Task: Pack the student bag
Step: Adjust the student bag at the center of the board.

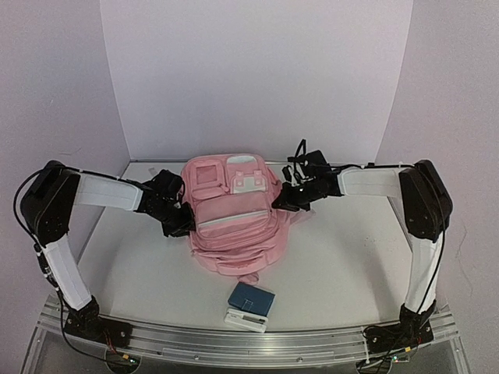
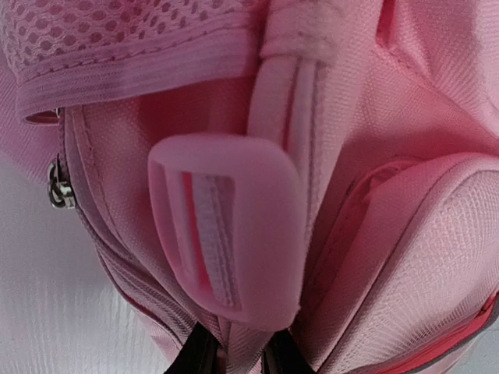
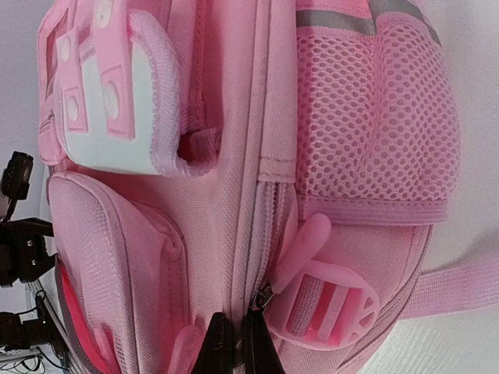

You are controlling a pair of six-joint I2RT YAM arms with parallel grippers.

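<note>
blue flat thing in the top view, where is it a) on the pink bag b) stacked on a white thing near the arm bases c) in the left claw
b: the blue thing sits atop a white thing, apart from the student bag, on its near side.

One pink bag [image 1: 232,210] is pictured on one table [image 1: 343,265]. Two arms are counted, the left arm [image 1: 101,191] and the right arm [image 1: 374,181], with two grippers, the left gripper [image 1: 181,222] and the right gripper [image 1: 284,199]. Two flat things are stacked: one blue item [image 1: 251,298], one white item [image 1: 245,319]. Two buckles are seen: a left buckle [image 2: 226,226], a right buckle [image 3: 327,308].
</note>
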